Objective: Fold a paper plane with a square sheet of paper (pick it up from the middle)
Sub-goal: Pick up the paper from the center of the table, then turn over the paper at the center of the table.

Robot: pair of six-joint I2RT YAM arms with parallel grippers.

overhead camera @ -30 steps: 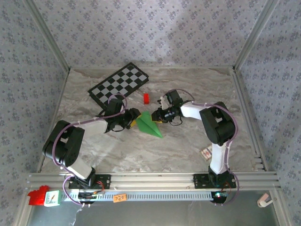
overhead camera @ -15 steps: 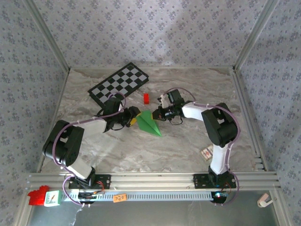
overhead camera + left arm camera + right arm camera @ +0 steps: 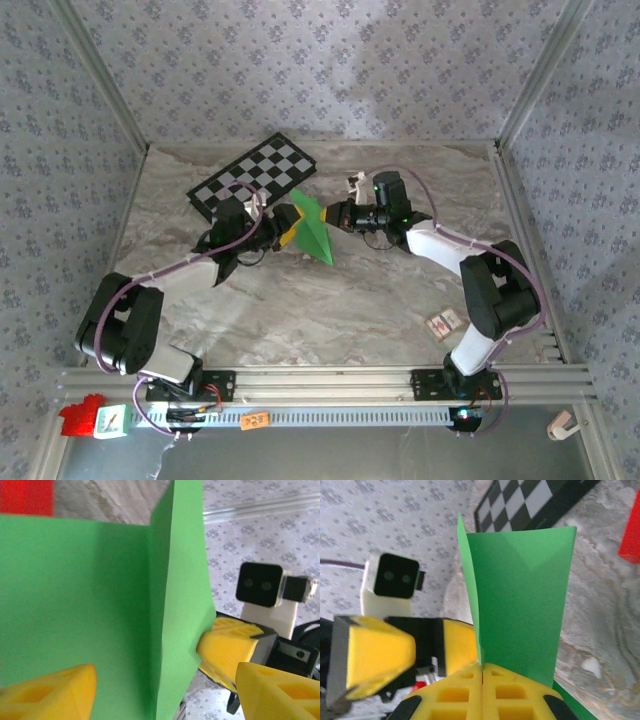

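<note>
pinching the folded green paper (image 3: 312,225) at its right edge, the right gripper (image 3: 336,215) has its yellow fingers (image 3: 460,685) pressed flat together on the sheet. the paper stands clear of the table (image 3: 350,310), over the far middle, with its crease upright and one pointed end aimed down toward the near edge. facing it from the left, the left gripper (image 3: 285,228) has its fingers (image 3: 50,690) spread wide with the paper's other edge between them. whether either of the left gripper's pads touches the paper cannot be told. the checkerboard (image 3: 255,180) lies toward the far-left corner, its right corner just behind the paper. a red block (image 3: 632,545) sits on the marble beyond the sheet. the near half of the table lies open from side to side, apart from a small card (image 3: 440,323) toward the near-right corner.
</note>
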